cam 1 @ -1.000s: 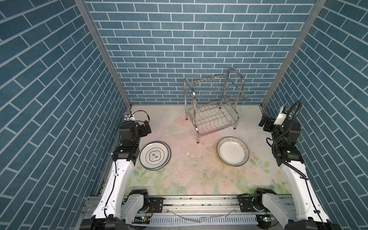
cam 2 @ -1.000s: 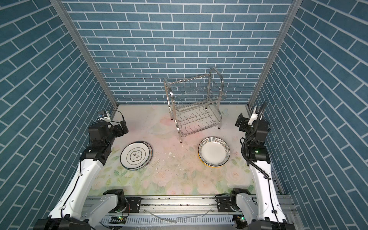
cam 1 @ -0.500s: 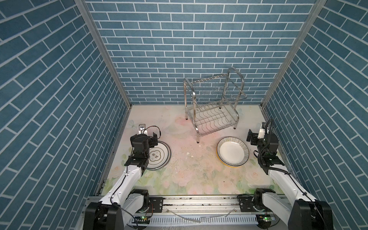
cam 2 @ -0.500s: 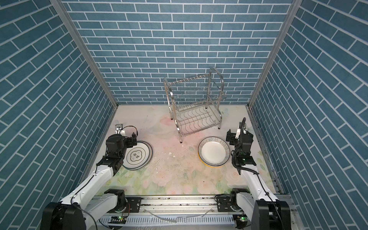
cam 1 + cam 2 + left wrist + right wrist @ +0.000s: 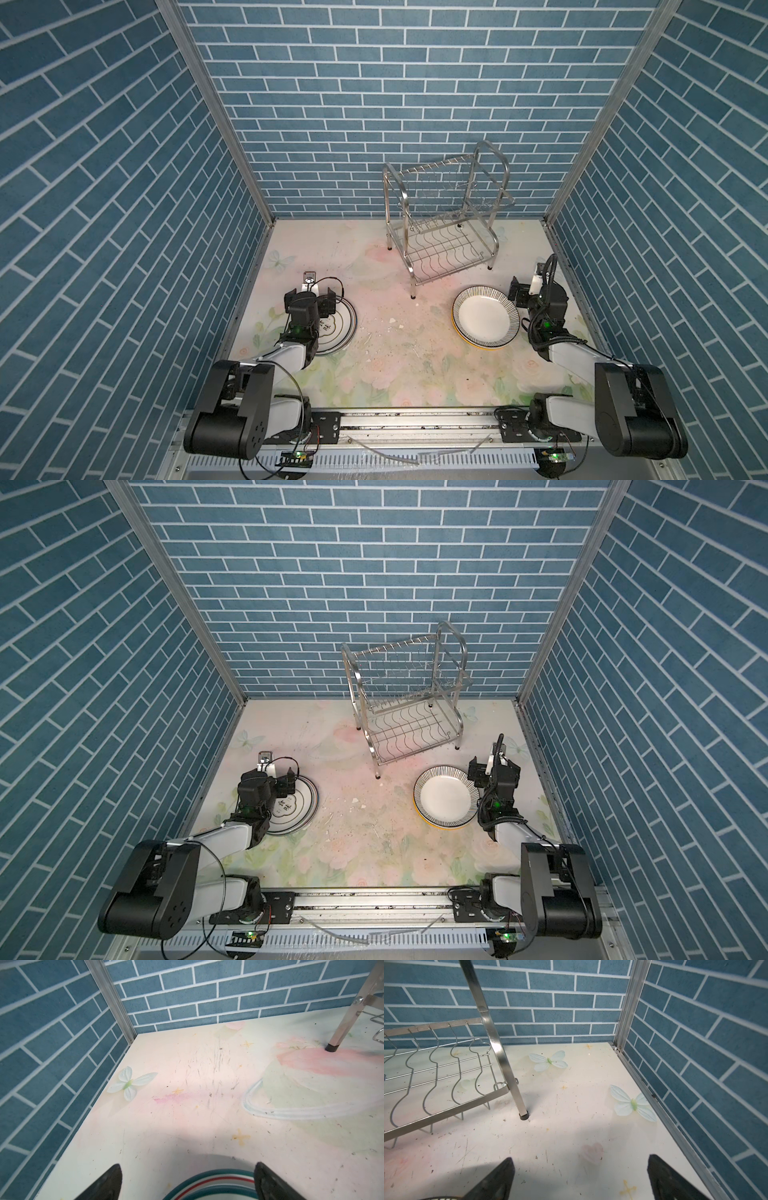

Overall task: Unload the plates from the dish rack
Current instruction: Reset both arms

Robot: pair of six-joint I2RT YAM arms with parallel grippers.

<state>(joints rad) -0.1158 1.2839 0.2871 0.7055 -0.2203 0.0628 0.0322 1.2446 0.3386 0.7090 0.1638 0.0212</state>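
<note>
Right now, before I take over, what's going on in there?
The dish rack stands empty on both tiers. The plates lie in two stacks on the table: a green-and-red-banded stack by the left gripper and a black-striped stack by the right gripper. Both grippers are open and hold nothing. Unloading looks finished.

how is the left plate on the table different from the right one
The left plate has dark rings and lettering at centre; the right plate has a black-striped rim and plain white centre. A yellow edge peeks from under the right plate, none under the left plate. Both are round, white, flat on the table.
</note>
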